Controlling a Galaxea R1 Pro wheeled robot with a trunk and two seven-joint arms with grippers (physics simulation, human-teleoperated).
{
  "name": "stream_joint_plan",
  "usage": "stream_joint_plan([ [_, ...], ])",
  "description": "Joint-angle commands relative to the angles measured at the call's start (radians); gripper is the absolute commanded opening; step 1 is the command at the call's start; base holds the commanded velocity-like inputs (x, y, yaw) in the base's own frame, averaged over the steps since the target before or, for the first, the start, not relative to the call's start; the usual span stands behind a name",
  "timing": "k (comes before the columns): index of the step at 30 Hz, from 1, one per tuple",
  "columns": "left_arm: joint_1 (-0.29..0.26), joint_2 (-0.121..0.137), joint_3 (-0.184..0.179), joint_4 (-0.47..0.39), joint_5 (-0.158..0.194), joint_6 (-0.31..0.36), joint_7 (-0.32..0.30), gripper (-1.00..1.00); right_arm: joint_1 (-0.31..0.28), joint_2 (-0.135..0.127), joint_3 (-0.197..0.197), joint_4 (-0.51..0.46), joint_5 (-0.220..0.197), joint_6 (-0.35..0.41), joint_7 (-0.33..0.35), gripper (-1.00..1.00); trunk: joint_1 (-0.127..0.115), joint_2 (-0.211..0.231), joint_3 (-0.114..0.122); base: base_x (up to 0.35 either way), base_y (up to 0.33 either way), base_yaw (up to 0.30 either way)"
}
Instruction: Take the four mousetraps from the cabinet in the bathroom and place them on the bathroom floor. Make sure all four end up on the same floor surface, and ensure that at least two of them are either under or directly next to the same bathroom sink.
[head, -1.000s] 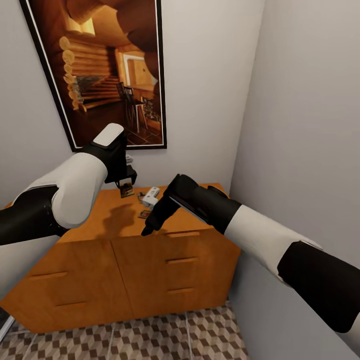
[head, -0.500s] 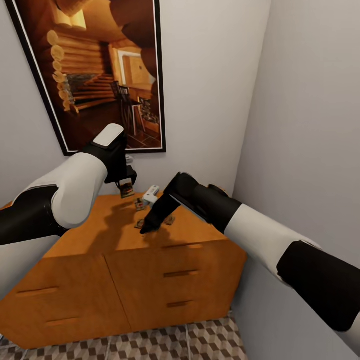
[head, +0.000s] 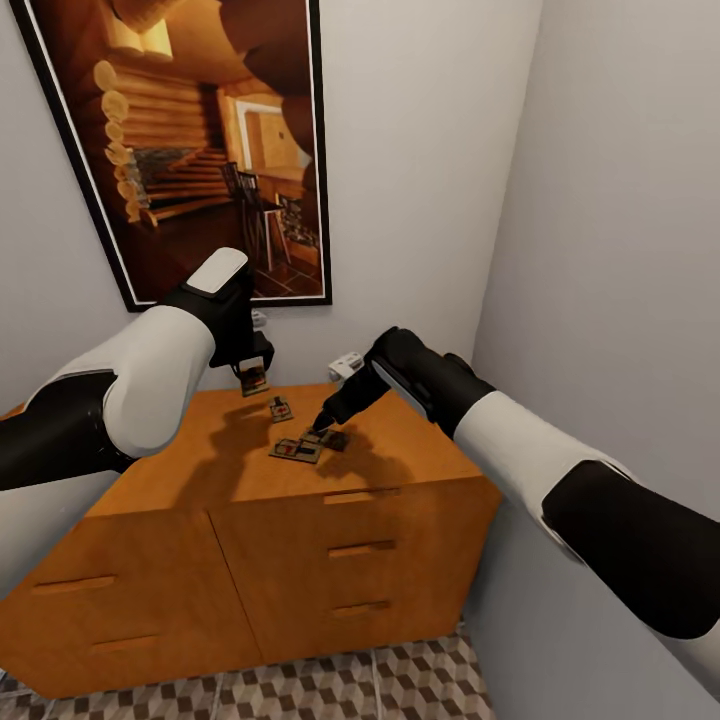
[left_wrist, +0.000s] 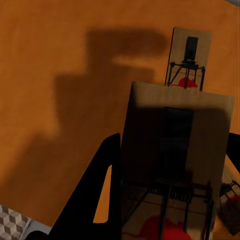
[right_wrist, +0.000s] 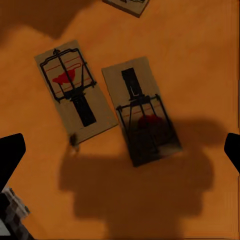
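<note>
Head view: orange wooden cabinet (head: 250, 520) in the corner, framed log-cabin picture (head: 200, 140) on the wall above it, a strip of cube-patterned bathroom floor (head: 400, 685) at its foot.

Left gripper (head: 254, 378) hangs above the cabinet top, same pose as half a second ago, clamped on one mousetrap (head: 254, 380). In the left wrist view that held trap (left_wrist: 175, 175) sits between the dark fingers (left_wrist: 97, 195), tan board with wire bar and red mark.

Right arm has changed most. A second ago its gripper hovered near the cabinet's front edge; it has since swung back and toward the wall, and the right gripper (head: 322, 426) now points down at the traps in the middle of the cabinet top. Its jaws stand apart with nothing between them: in the right wrist view the two dark fingertips (right_wrist: 11, 155) sit at opposite edges of the picture.

Three traps lie flat on the cabinet top. Two lie side by side, nearly touching, under the right gripper: near trap (right_wrist: 75, 90) and far trap (right_wrist: 142, 110). The third, the lone trap (head: 280, 407), lies well apart toward the wall, just beside the left gripper.

The small white object that showed by the traps earlier now shows partly hidden behind the right wrist.
</note>
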Motion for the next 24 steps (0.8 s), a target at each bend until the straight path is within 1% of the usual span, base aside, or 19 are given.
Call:
stream_joint_plan([
  [1,0.0,0.0,0.002,-0.002,0.005,0.011,0.009,-1.0,-0.002,-0.001,0.001,0.006,-0.004,0.003,0.0,1.0,0.0,-0.001,-0.001,0.08,0.0,0.0],
  [7,0.015,-0.003,0.002,-0.002,0.005,0.011,0.008,-1.0,-0.003,-0.001,0.003,0.022,-0.003,0.001,0.001,1.0,0.0,-0.001,-0.001,0.214,0.0,0.0],
  [10,0.021,-0.003,0.002,-0.002,0.005,0.011,0.007,-1.0,-0.003,0.0,0.01,0.017,-0.002,0.001,0.006,1.0,0.0,-0.001,-0.001,0.103,0.0,0.0],
  [13,0.025,-0.002,0.002,-0.002,0.005,0.011,0.007,-1.0,-0.003,0.002,0.041,0.014,-0.002,0.0,0.017,1.0,0.0,-0.001,-0.001,0.028,0.0,0.0],
  [15,0.026,-0.002,0.002,-0.002,0.005,0.011,0.007,-1.0,-0.003,0.004,0.077,0.013,-0.002,0.0,0.032,1.0,0.0,-0.001,-0.001,0.011,0.0,0.0],
  [16,0.026,-0.002,0.002,-0.002,0.005,0.011,0.007,-1.0,-0.003,0.005,0.087,0.012,-0.002,-0.001,0.036,1.0,0.0,-0.001,-0.001,0.007,0.0,0.0],
  [17,0.026,-0.002,0.002,-0.002,0.005,0.011,0.007,-1.0,-0.002,0.009,0.109,0.012,-0.002,-0.001,0.044,1.0,0.0,-0.001,-0.001,0.004,0.0,0.0],
  [18,0.026,-0.002,0.002,-0.003,0.005,0.011,0.007,-1.0,-0.002,0.01,0.12,0.011,-0.002,-0.001,0.046,1.0,0.0,-0.001,-0.001,0.003,0.0,0.0],
  [20,0.026,-0.002,0.002,-0.003,0.005,0.011,0.007,-1.0,-0.001,0.014,0.159,0.005,-0.003,-0.002,0.053,1.0,0.0,-0.001,-0.001,0.002,0.0,0.0],
  [24,0.026,-0.002,0.002,-0.003,0.005,0.011,0.007,-1.0,0.001,0.014,0.191,-0.035,-0.004,-0.003,0.057,1.0,0.0,-0.001,-0.001,0.0,0.0,0.0],
])
